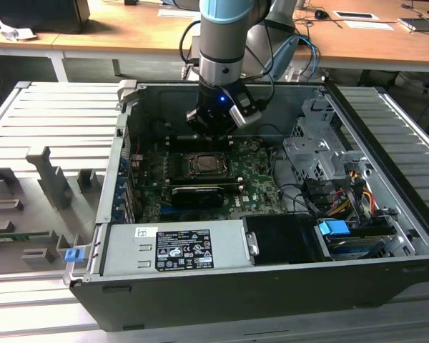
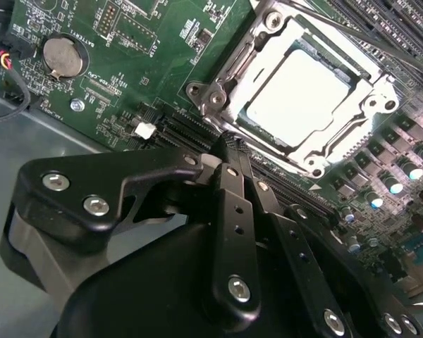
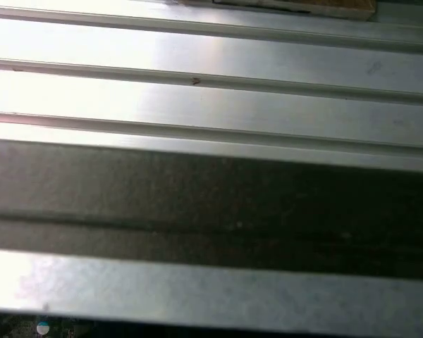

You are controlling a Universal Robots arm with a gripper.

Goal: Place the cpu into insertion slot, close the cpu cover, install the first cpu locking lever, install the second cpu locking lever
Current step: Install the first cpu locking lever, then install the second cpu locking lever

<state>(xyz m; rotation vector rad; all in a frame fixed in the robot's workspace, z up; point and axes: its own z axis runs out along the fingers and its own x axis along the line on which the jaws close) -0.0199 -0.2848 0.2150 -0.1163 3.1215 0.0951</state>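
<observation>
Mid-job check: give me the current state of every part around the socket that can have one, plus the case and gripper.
cpu: seated in the insertion slot, top showing.
cpu cover: closed down over the cpu, framing it.
insertion slot: occupied.
computer case: side open, motherboard exposed.
gripper: shut, empty, fingertips beside the cover's edge.

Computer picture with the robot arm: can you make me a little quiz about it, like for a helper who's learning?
1. True or false: the cpu shows through the window of the closed cpu cover.
2. The gripper is: A) wide open, B) shut, beside the cover's corner, C) carrying the chip.
3. Fill in: the round coin battery sits on the ___ circuit board.

Key: 1 true; 2 B; 3 green.
</observation>
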